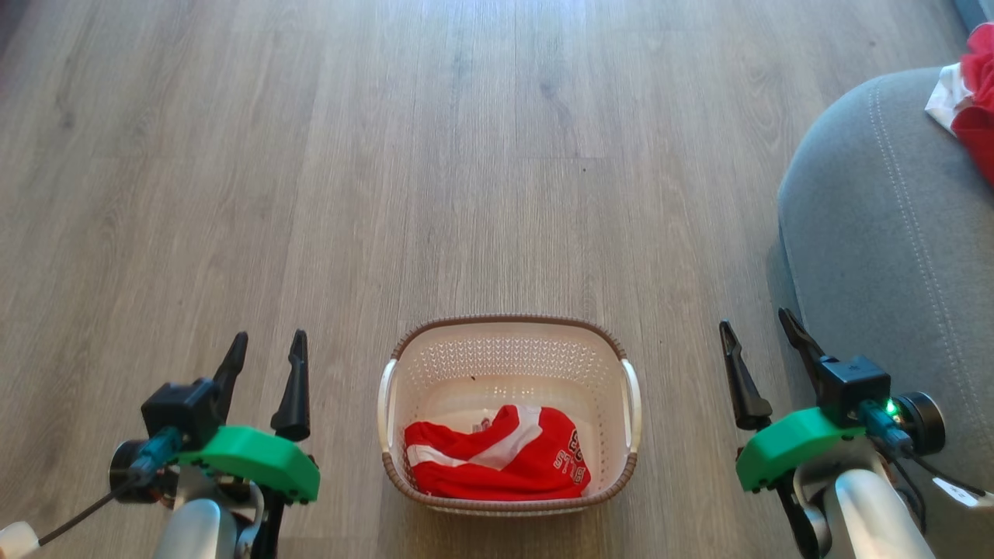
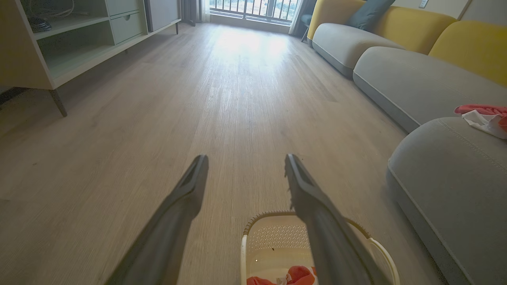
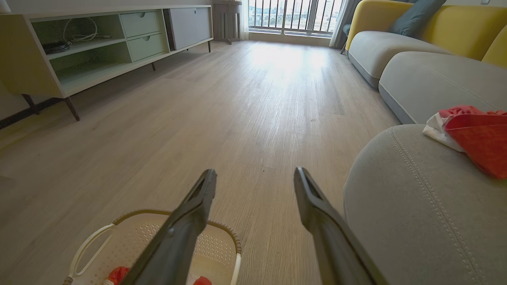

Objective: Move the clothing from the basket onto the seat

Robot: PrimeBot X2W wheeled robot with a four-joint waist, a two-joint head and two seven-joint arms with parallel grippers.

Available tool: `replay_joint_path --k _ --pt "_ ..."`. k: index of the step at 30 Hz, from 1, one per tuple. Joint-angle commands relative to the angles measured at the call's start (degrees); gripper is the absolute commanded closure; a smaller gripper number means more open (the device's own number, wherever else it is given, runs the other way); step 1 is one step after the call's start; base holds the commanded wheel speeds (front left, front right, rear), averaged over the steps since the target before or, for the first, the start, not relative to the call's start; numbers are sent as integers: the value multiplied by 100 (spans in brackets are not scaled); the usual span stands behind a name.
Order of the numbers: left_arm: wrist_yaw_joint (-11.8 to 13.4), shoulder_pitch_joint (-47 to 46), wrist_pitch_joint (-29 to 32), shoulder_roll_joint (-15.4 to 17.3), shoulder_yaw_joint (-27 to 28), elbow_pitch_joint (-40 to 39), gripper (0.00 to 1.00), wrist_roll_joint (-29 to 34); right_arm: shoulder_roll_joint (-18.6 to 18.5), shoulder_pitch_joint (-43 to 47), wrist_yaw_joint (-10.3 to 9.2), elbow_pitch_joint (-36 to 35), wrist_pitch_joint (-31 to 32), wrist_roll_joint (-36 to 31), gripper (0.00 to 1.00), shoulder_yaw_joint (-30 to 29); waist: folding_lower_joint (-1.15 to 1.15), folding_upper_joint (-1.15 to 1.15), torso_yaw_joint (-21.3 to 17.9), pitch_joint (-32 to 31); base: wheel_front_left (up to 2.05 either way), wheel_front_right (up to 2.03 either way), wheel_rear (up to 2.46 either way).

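Note:
The cream basket (image 1: pixel 509 357) stands on the wood floor between my arms, its brown rim (image 2: pixel 269 215) and white handle (image 3: pixel 85 249) showing in the wrist views. A red garment with white stripes and a printed logo (image 1: pixel 497 454) lies crumpled in its near half. More red and white clothing (image 1: pixel 971 97) lies on the grey seat (image 1: pixel 893 233) at the right, seen also as a red piece (image 3: pixel 475 134) and a white cloth (image 2: pixel 485 120). My left gripper (image 1: pixel 264 341) hovers open left of the basket. My right gripper (image 1: pixel 757 322) hovers open between the basket and the seat.
A low pale-green cabinet (image 3: pixel 99 51) on thin legs runs along the left wall. Grey sofa cushions (image 3: pixel 427 79) with yellow backs (image 2: pixel 467 51) continue beyond the seat on the right. Wood floor (image 1: pixel 466 155) stretches ahead toward a bright window.

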Motion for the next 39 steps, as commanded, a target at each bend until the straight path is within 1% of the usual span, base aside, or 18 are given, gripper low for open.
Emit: replay_joint_path --k 1,5,10,11,14,17,20,24,27,30,31,34,39 --pt "-9 -92 -71 31 185 -174 0 37 26 -148 -1 -149 -38 54 0 131 1 0 -9 15 0 0 0" --pt "4 -128 -71 30 172 -216 0 19 26 -206 -1 -189 -38 68 0 130 1 0 -39 120 0 0 0" --pt "8 -232 -71 30 87 -219 0 -7 26 -332 -1 -287 -38 83 0 64 1 0 -86 408 0 0 0" --pt "5 -266 -71 30 53 -195 0 -19 26 -358 -1 -313 -38 90 0 54 1 0 -96 500 0 0 0" --pt "-51 -571 -71 30 -272 64 0 99 27 -519 -1 -413 -38 119 0 9 1 0 -137 951 0 0 0" --pt "-94 -1012 -71 30 -559 352 0 273 27 -744 -1 -525 -38 140 0 -1 1 0 -203 1450 0 0 0" --pt "-128 -1599 25 32 -859 748 0 432 27 -994 -1 -649 -38 166 0 -32 1 0 -272 2015 0 0 0" --pt "-162 -2442 382 32 -1217 1365 0 553 27 -1321 -1 -787 -38 160 0 -2 1 0 -419 2801 0 0 0" --pt "-173 -3042 749 31 -1439 1922 0 640 27 -1546 -1 -885 -38 182 0 14 1 0 -565 3328 0 0 0" --pt "-164 -3540 1266 31 -1577 2586 0 708 27 -1712 -1 -953 -38 297 0 31 1 0 -722 3750 0 0 0" --pt "-164 -3540 1266 31 -1577 2586 0 708 27 -1712 -1 -953 -38 297 0 31 1 0 -722 3750 0 0 0" --pt "-107 -3978 1478 30 -1652 3095 0 713 27 -1809 -1 -1011 -38 348 0 43 1 0 -866 4063 0 0 0" --pt "8 -4519 1632 30 -1829 3749 0 549 27 -1885 -1 -1094 -38 440 0 -26 1 0 -1030 4413 0 0 0"
